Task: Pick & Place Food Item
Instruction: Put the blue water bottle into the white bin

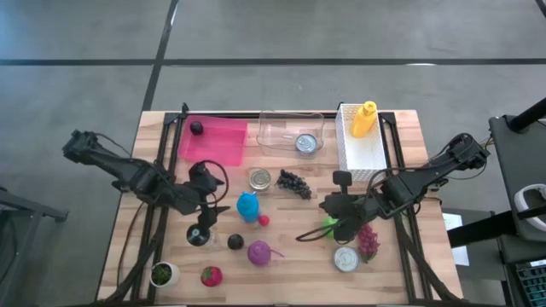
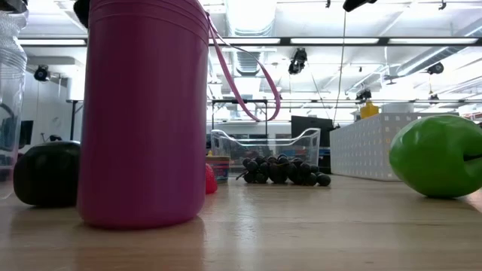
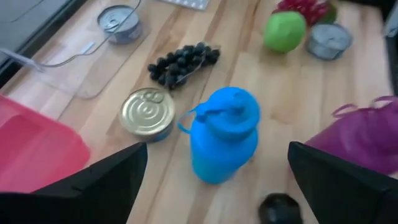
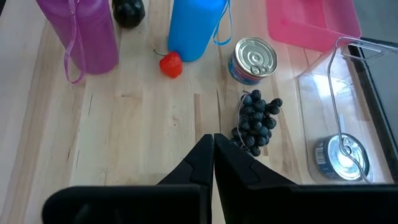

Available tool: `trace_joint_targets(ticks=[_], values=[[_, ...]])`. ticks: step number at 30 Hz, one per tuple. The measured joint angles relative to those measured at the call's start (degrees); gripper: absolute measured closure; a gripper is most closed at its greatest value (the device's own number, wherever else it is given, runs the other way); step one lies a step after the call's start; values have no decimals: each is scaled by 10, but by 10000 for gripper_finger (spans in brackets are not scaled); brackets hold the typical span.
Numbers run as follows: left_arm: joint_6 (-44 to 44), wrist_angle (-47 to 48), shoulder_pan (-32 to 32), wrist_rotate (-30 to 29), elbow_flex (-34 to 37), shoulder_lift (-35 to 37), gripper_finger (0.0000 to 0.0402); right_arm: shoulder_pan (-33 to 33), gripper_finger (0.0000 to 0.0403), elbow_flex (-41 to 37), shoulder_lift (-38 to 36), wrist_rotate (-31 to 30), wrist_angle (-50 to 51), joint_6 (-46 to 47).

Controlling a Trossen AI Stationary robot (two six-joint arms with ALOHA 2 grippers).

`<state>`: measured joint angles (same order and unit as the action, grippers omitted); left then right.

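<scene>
Seen from above, with 12 o'clock at the table's far edge, a flat pink plastic tray (image 1: 223,141) is found at 10 o'clock on the wooden table (image 1: 281,256), with a small dark round fruit (image 1: 196,128) on its far left corner. The left gripper (image 3: 217,148) is held over the table at 9 o'clock of centre, its fingers spread wide and nothing gripped between them. A blue plastic bottle with a loop handle (image 1: 247,205) is stood upright just at 3 o'clock of that gripper.

A gold-lidded tin can (image 1: 260,179) is placed at 1 o'clock of the bottle. The bunch of dark grapes (image 1: 295,182) is laid flat on the bare wood just beside the can, at 3 o'clock of it and near the table's centre. Its long axis is run from 10 o'clock to 4 o'clock; which end carries the stem cannot be told. It is touched by neither gripper.

A clear plastic container (image 1: 277,128) is set at 12 o'clock of the grapes.

The right gripper (image 4: 213,138) is held at 4 o'clock of the bunch, fingers pressed together on nothing. A green apple (image 1: 330,226) is seen just at 6 o'clock of it.
</scene>
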<state>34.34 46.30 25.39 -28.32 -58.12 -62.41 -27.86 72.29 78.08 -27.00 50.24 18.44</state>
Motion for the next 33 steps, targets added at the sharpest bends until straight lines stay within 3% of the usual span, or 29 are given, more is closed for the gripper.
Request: trace_joint_targets(ticks=[6, 15, 20, 33], values=[[-79, -21, -56, 56, 19, 0, 6, 0, 394, 0, 0, 0, 0, 0], [-214, -79, -170, 211, 55, -9, 4, 0, 394, 0, 0, 0, 0, 0], [-252, -132, -191, 236, 92, -7, 4, 0, 394, 0, 0, 0, -1, 0], [-254, -239, -191, 266, 159, -6, 4, 0, 394, 0, 0, 0, 0, 0]])
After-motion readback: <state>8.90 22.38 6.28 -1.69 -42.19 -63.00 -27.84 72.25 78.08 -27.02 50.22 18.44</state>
